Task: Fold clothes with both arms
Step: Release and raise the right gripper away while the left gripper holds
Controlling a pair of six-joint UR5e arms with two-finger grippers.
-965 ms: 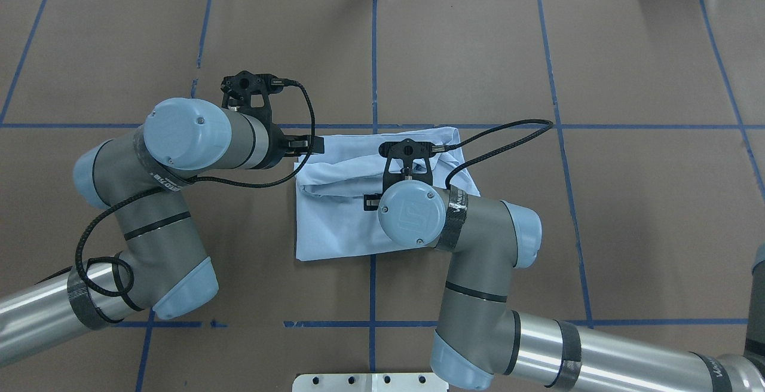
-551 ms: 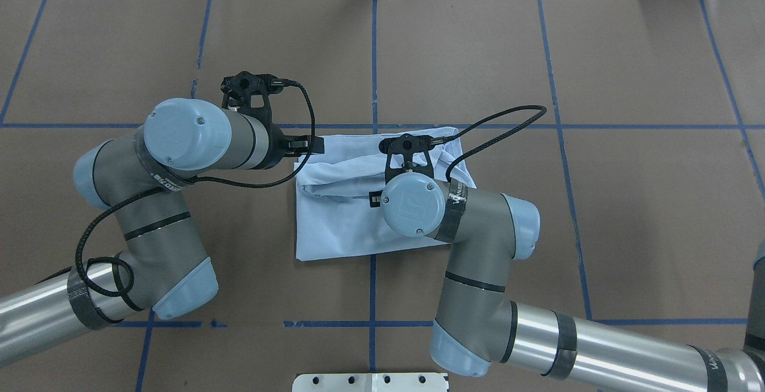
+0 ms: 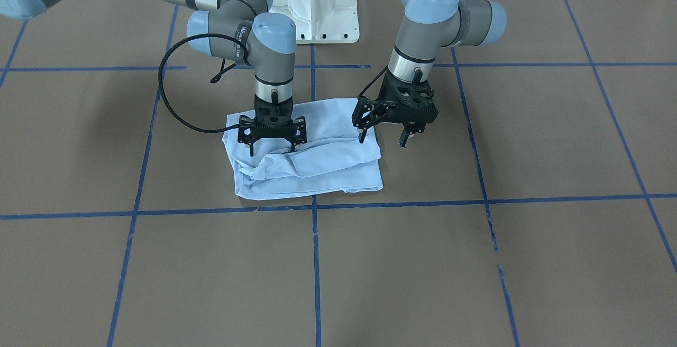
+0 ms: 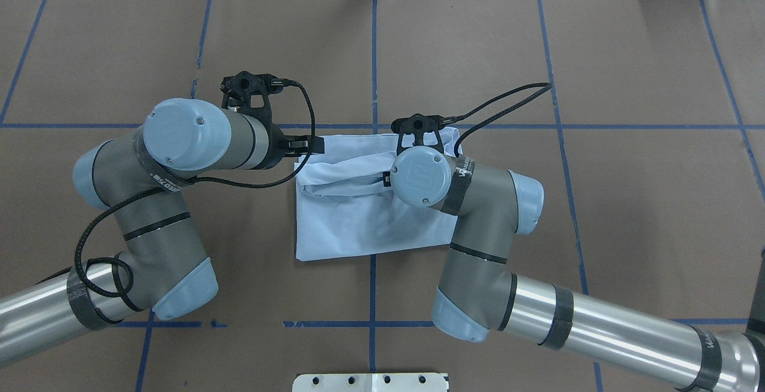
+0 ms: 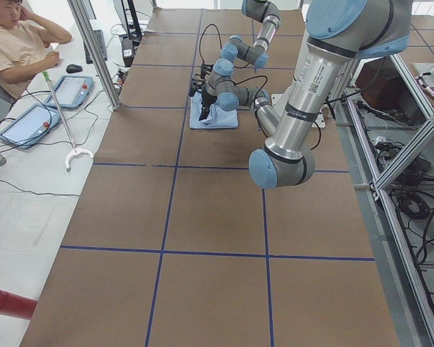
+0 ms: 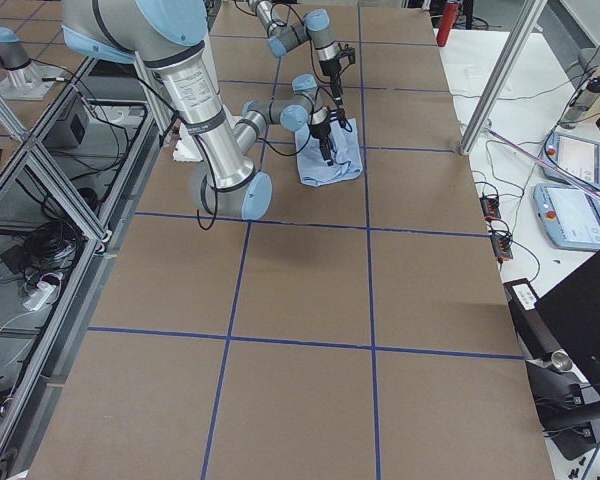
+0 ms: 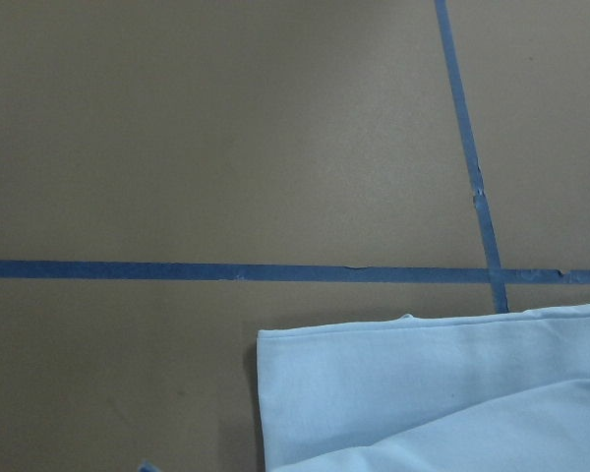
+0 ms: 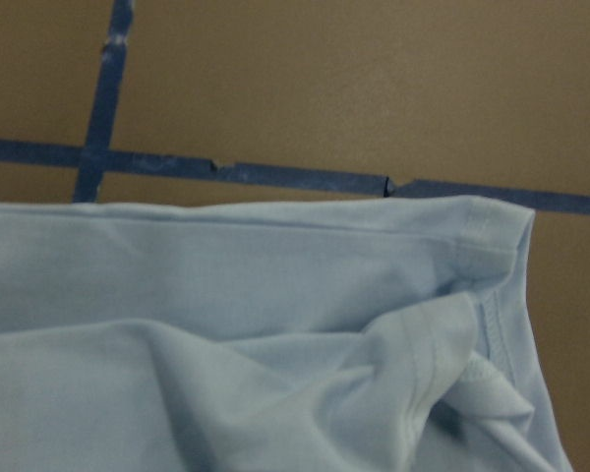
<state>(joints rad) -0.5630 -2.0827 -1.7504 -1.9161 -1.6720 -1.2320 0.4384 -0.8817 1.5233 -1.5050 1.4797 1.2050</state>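
The clothes are one light blue T-shirt [image 3: 328,164], folded into a rough rectangle on the brown table, also visible in the overhead view [image 4: 346,224]. My right gripper [image 3: 272,150] stands open over the shirt's rumpled far part, fingertips down on bunched cloth. In the right wrist view, a hemmed corner of the shirt [image 8: 226,295] lies just before a blue tape line. My left gripper [image 3: 382,140] is open at the shirt's left side edge, one finger [image 3: 361,136] at the cloth and the other over bare table. From overhead, the left arm [image 4: 197,135] and right arm [image 4: 421,177] partly hide both grippers.
Blue tape lines [image 3: 423,203] grid the brown table. The white pedestal base [image 3: 317,3] stands at the robot's side. In the left side view, a person [image 5: 14,43] sits at a side table with tablets [image 5: 72,90]. A metal post [image 6: 500,70] stands at the table's far edge.
My right arm has moved away from the robot across the shirt, toward its far edge. The left arm has stayed in place.
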